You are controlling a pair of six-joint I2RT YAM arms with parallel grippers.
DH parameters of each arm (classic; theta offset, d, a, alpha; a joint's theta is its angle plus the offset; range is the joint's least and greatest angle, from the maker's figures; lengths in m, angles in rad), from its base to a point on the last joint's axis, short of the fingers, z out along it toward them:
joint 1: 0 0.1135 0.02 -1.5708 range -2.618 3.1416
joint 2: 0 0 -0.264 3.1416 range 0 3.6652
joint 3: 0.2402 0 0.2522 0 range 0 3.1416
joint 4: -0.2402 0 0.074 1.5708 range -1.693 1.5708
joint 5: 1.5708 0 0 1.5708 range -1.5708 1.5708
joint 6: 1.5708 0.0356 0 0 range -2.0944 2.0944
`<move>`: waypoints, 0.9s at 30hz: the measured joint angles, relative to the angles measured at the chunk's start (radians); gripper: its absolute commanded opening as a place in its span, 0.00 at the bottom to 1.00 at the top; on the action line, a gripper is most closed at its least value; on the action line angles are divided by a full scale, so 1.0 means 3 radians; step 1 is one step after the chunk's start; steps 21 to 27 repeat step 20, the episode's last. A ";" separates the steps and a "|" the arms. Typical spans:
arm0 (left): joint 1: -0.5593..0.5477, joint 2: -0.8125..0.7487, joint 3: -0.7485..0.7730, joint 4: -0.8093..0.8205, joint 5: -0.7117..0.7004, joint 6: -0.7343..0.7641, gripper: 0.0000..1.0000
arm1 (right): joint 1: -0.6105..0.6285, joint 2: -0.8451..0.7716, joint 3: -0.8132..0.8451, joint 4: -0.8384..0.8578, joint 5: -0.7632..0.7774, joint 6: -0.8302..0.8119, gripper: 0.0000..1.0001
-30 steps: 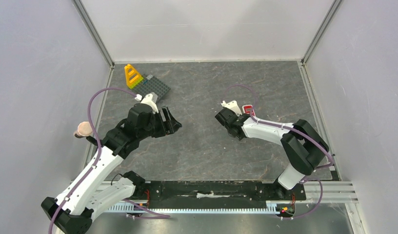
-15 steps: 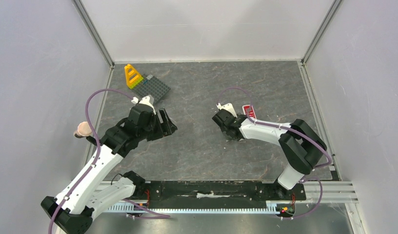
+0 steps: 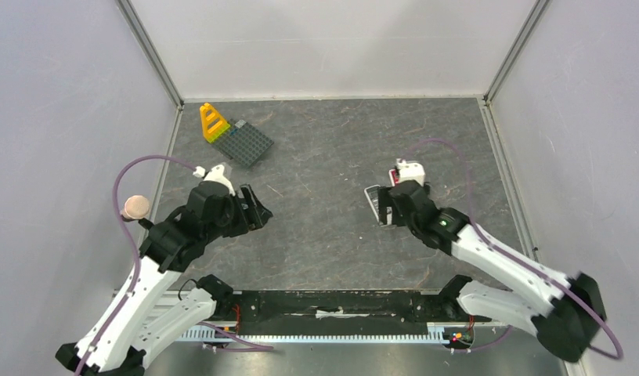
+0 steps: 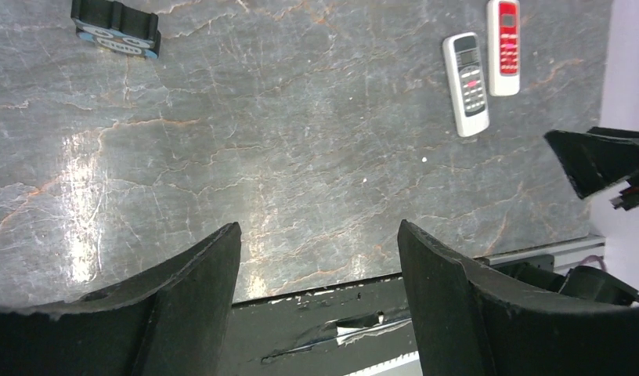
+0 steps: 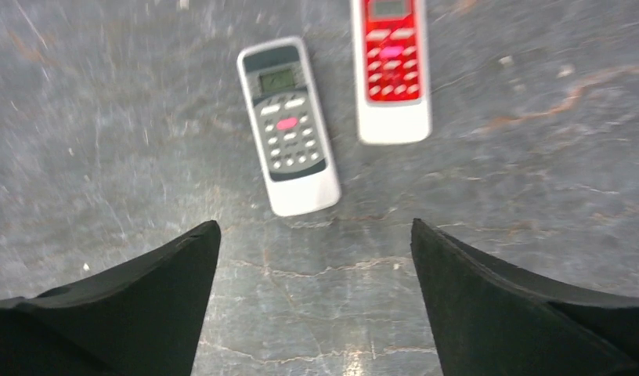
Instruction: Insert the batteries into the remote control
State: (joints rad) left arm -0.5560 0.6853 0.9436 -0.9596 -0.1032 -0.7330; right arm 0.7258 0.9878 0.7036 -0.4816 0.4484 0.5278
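Two remote controls lie side by side right of the table's middle: a white one with a grey face [image 5: 289, 125] [image 4: 467, 84] [image 3: 372, 197] and a white one with a red face [image 5: 390, 66] [image 4: 503, 47] [image 3: 395, 174]. My right gripper [image 5: 315, 225] [image 3: 384, 211] hovers just on their near side, open, with nothing between its fingers. Left of centre, my left gripper [image 4: 319, 225] [image 3: 254, 206] is wide open and empty over bare table. No batteries show in any view.
A grey studded baseplate [image 3: 247, 143] with a yellow block [image 3: 213, 123] sits at the back left. A small black block with light blue markings [image 4: 117, 35] lies far left in the left wrist view. The black front rail [image 3: 340, 304] runs along the near edge.
My right gripper has opened and risen, and the grey-faced remote now lies uncovered beside the red one. My left arm has pulled back toward the near left.
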 measured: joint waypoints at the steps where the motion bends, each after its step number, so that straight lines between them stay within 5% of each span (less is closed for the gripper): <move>1: 0.0000 -0.0062 0.0000 -0.0009 0.0000 0.0001 0.79 | -0.0001 -0.0216 -0.0045 -0.0024 0.0097 0.0001 0.98; 13: 0.0000 -0.0788 -0.0144 -0.0075 -0.0083 -0.0001 0.80 | -0.0008 -0.2401 0.0024 -0.0528 0.1193 0.0038 0.98; 27: 0.0000 -0.1050 -0.0224 -0.0150 -0.0079 -0.0009 0.80 | -0.0008 -0.2820 0.0436 -0.0771 0.1572 0.0037 0.98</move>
